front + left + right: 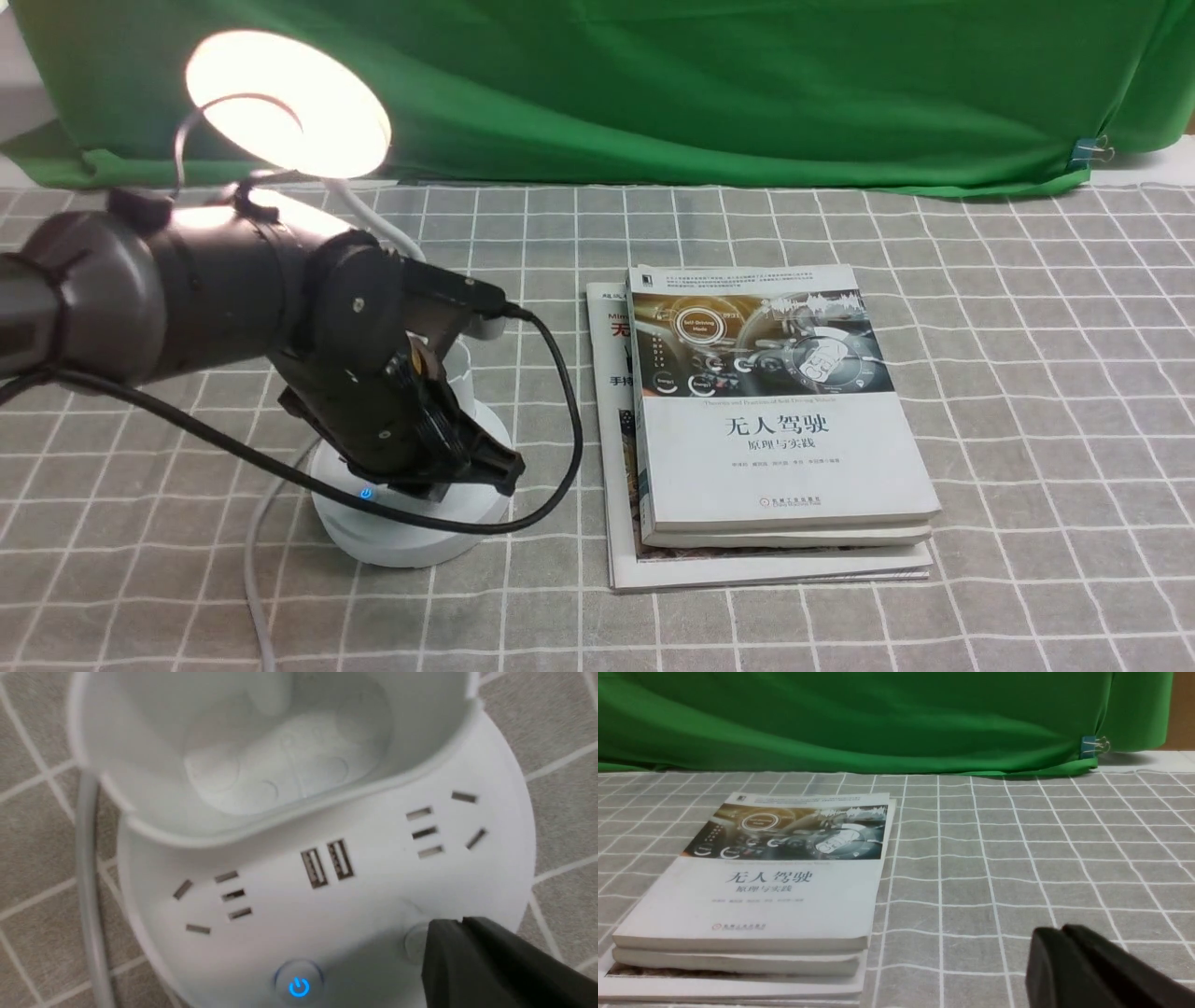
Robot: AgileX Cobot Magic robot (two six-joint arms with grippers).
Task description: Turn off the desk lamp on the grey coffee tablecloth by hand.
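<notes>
Your left claw [490,467], clenched on nothing, had its tip at the plain round button [413,945] on the base of the desk lamp [401,537], which stood lit on the grey coffee tablecloth [1027,373]. The blue-lit power button [299,985] lay just beside the tip, along the rim. Your right claw [1059,942], likewise clenched, was well apart.

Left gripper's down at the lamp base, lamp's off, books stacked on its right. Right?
Not quite. The desk lamp is on: its head glows brightly in the front view. The rest holds: the left gripper is at the lamp's base, and the books are stacked to its right.
</notes>
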